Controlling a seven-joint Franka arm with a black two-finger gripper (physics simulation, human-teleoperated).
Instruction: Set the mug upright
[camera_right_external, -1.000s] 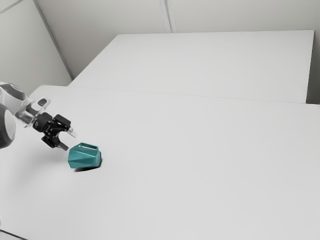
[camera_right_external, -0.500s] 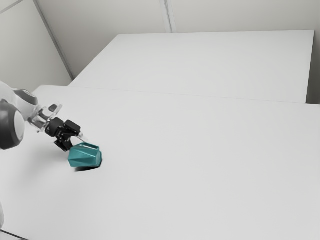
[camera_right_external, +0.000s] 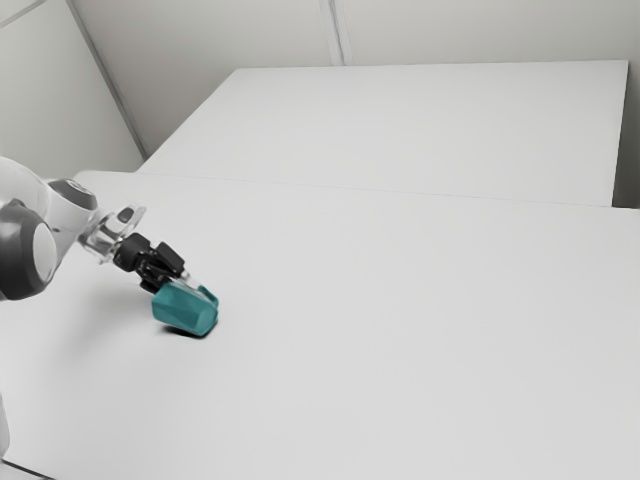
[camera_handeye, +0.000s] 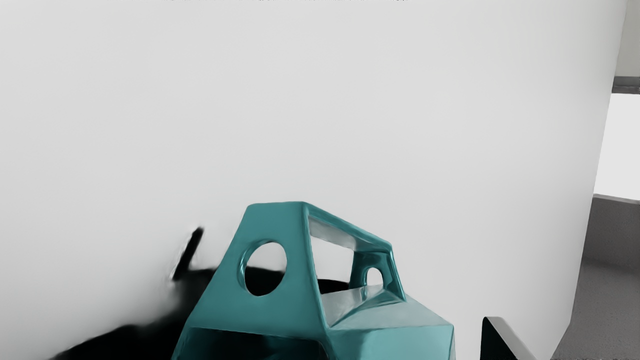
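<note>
Toward the exterior view's left, a little below mid-height, the teal mug (camera_right_external: 184, 309) lies tipped on its side at the white tabletop (camera_right_external: 400, 350). Close against its upper-left side in that view, the hand (camera_right_external: 174, 285) is spread wide; the wrist view shows one finger (camera_handeye: 500, 345) with a gap between it and the mug, whose angular handle (camera_handeye: 277, 222) juts from the body.

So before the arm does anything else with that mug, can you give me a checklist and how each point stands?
- Gripper at the mug: ok
- Handle showing in the wrist view: ok
- Both fingers closed on the mug: not ok, one finger stands apart from it
- Other finger's contact with the mug: cannot tell
- Mug upright: not ok, it is tipped over
</note>
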